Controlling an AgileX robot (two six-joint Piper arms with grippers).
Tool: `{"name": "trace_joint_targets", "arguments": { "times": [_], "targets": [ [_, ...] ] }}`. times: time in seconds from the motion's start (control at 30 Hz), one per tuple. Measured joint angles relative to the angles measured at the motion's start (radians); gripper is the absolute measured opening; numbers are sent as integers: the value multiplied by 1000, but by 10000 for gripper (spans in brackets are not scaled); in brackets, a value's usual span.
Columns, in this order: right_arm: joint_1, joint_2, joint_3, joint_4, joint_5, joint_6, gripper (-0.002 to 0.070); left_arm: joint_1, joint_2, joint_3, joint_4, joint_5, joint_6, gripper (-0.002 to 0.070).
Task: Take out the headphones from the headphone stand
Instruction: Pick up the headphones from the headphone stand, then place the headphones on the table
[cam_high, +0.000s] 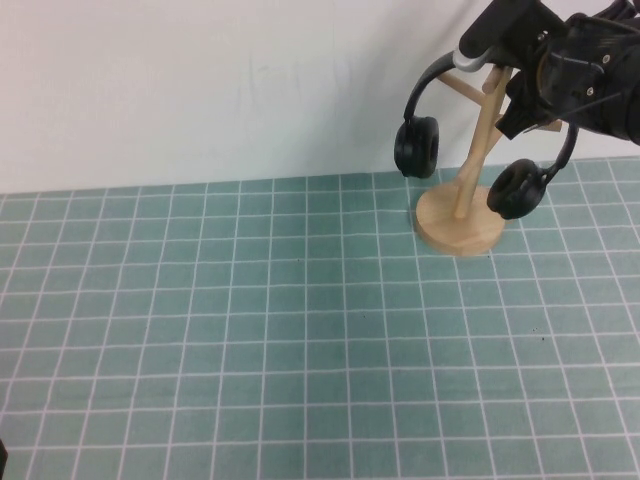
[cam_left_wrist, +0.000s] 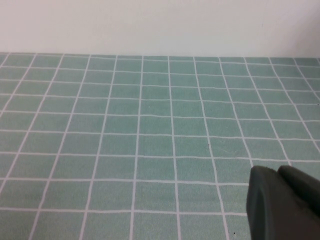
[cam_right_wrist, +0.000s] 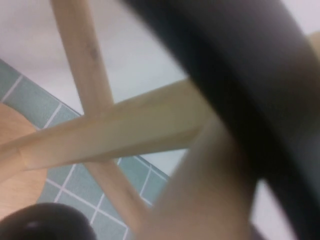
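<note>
The left gripper (cam_left_wrist: 280, 200) sits off the near-left corner of the tabletop, showing only as a dark tip low over the green gridded mat (cam_high: 250, 330); whether its fingers are parted or closed I cannot tell; it is well apart from the work and likely parked.

Toward the far-right corner stands the headphone stand (cam_high: 462, 215), its round base on the mat and its pole leaning up to the pegs; the headphones (cam_high: 418, 147) hang from the top, one ear cup left of the pole, the other low on its right, just above the base. The right gripper (cam_high: 490, 55) is up at the headband by the top pegs; it is open at the band, not yet closed on it.

The main risk, as I judge it, is the band catching on an angled peg if the lift goes sideways rather than up and off; that could tip the light stand or drag it across the mat; a loose grip could let the headphones slip and drop.

Nothing else stands nearby; only the pegs and the pole between the cups obstruct.
</note>
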Motion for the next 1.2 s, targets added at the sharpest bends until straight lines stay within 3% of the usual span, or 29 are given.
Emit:
{"name": "trace_joint_targets", "arguments": {
  "times": [0.2, 0.4, 0.93, 1.07, 1.2],
  "targets": [
    [0, 1, 0, -2, -2, 0, 169, 0, 0, 0, 0, 0, 0, -3],
    [0, 2, 0, -6, 3, 0, 50, 0, 0, 0, 0, 0, 0, -3],
    [143, -166, 0, 58, 318, -40, 48, 0, 0, 0, 0, 0, 0, -3],
    [211, -252, 0, 218, 401, -155, 48, 0, 0, 0, 0, 0, 0, -3],
    [285, -290, 0, 553, 423, -339, 48, 0, 0, 0, 0, 0, 0, -3]
  ]
}}
